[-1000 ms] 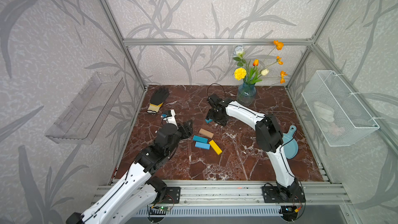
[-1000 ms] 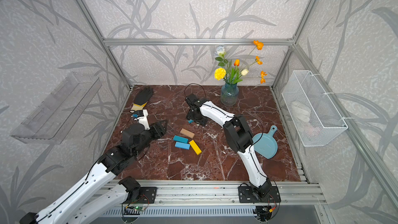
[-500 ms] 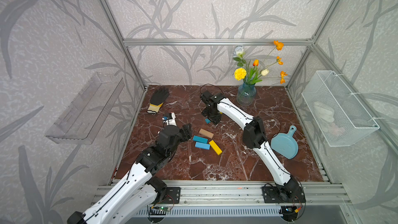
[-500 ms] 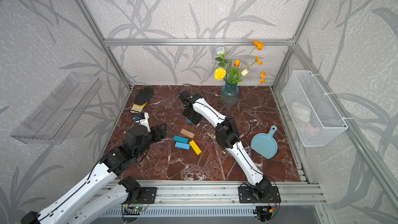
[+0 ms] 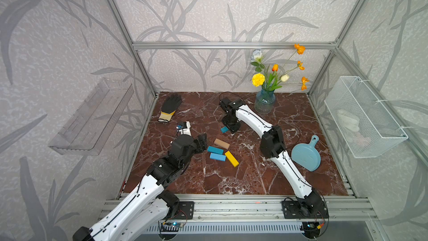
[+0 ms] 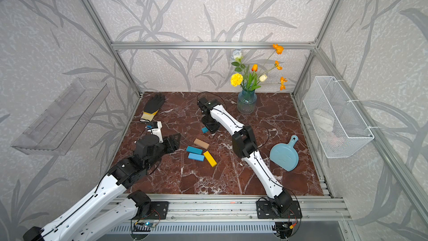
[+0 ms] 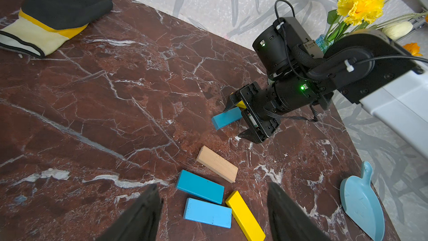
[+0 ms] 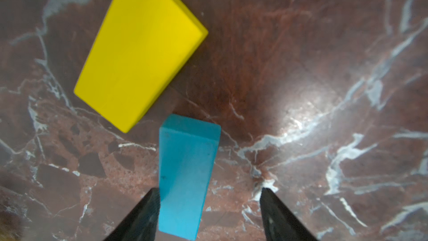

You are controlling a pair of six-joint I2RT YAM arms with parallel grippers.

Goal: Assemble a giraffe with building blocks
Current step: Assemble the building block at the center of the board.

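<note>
Where the arms are bolted down, near rail [image 5: 231, 207]: both bases sit well apart; each arm reaches out over the marble tabletop [image 5: 254, 177].
Left gripper [image 5: 202, 143]: high over the tabletop, pointing at the near block group. Jaws stand wide apart with nothing between them. Both fingers [image 7: 143, 212] frame that group in the left wrist view.
Giraffe: not formed. The six building blocks lie loose in two groups.
Near block group: first blue block [image 5: 217, 156] and second blue block [image 5: 215, 150] lie flat, side by side and almost parallel. The long yellow block [image 5: 231, 158] lies just beside their right ends, at an angle. The tan block [image 5: 221, 143] lies just behind them.
Scoop [image 5: 305, 156]: light blue, flat on the tabletop to the right of the right arm, handle toward the back wall.
Right gripper [image 5: 230, 126]: down at the tabletop behind the near group. Jaws are apart around the teal block [image 8: 185, 177]. The block rests against one finger [image 8: 148, 214], with a clear gap to the other, so nothing is clamped.
Far block group: one end of the teal block protrudes from the jaws. The second yellow block [image 8: 139, 54] lies flat just beyond it, apart from it.
Glove [image 5: 170, 107]: black and yellow, flat near the far left corner.
Vase [image 5: 264, 103]: blue glass holding flowers, upright at the back wall, behind the right arm's wrist.
</note>
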